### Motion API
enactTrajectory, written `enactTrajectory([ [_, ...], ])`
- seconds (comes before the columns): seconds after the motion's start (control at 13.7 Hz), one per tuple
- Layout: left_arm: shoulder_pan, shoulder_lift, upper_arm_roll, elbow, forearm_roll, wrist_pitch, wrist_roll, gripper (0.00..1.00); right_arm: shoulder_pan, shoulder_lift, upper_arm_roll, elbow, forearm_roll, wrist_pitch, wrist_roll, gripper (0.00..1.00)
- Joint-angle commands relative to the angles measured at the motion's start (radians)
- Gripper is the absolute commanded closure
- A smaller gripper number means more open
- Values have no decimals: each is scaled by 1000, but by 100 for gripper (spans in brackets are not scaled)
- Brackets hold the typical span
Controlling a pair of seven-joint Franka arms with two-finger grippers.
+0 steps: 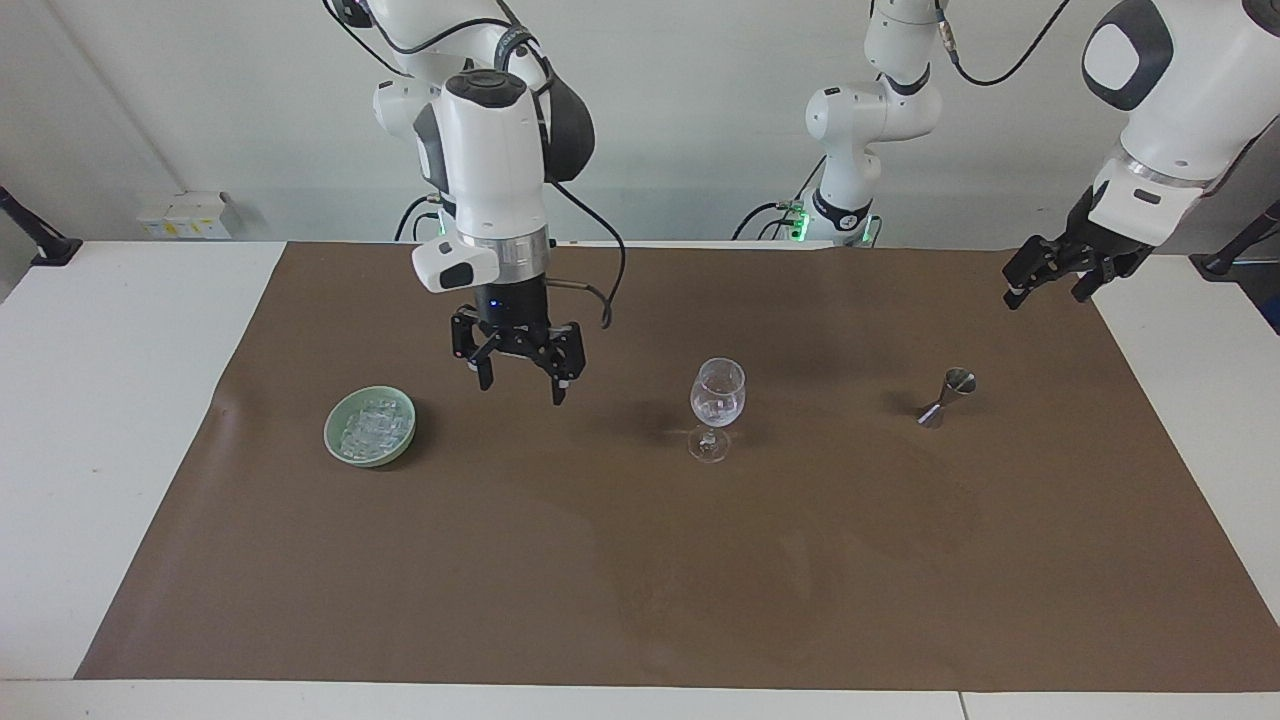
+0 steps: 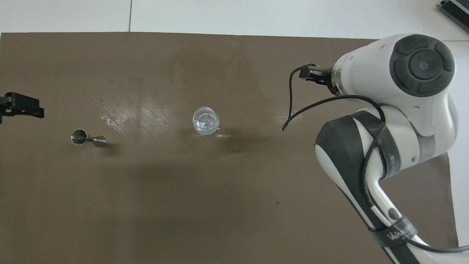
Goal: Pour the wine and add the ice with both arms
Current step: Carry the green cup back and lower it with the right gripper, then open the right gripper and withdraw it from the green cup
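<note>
A clear stemmed glass (image 1: pixel 717 405) (image 2: pixel 206 121) stands upright mid-mat with small clear pieces glinting in its bowl. The ice (image 1: pixel 372 427) lies heaped in a pale green bowl (image 1: pixel 345 452) toward the right arm's end; in the overhead view the right arm hides that bowl. My right gripper (image 1: pixel 523 390) hangs open and empty above the mat between the bowl and the glass, touching neither. My left gripper (image 1: pixel 1045 297) (image 2: pixel 20 106) waits open and empty in the air over the mat's edge at the left arm's end. Wine is out of view.
A small steel jigger (image 1: pixel 945 397) (image 2: pixel 88 138) stands on the brown mat (image 1: pixel 640 580) between the glass and the left arm's end. White tabletop (image 1: pixel 100 420) borders the mat at both ends. A black cable (image 2: pixel 293 110) loops off the right wrist.
</note>
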Motion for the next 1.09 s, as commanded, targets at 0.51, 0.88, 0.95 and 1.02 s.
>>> enactTrajectory([
  [0.51,7,-22,-6,-24,13,-6,12,0,-8,-138,-167,-8,117,-234,-280,0],
  [0.88,7,-22,-4,-24,13,-6,12,0,-62,-164,-185,6,130,-326,-433,0],
  [0.95,7,-22,-4,-24,13,-6,12,0,-65,-168,-205,6,151,-343,-455,0],
  [1.02,7,-22,-4,-24,13,-6,12,0,-64,-185,-226,6,169,-352,-464,0],
])
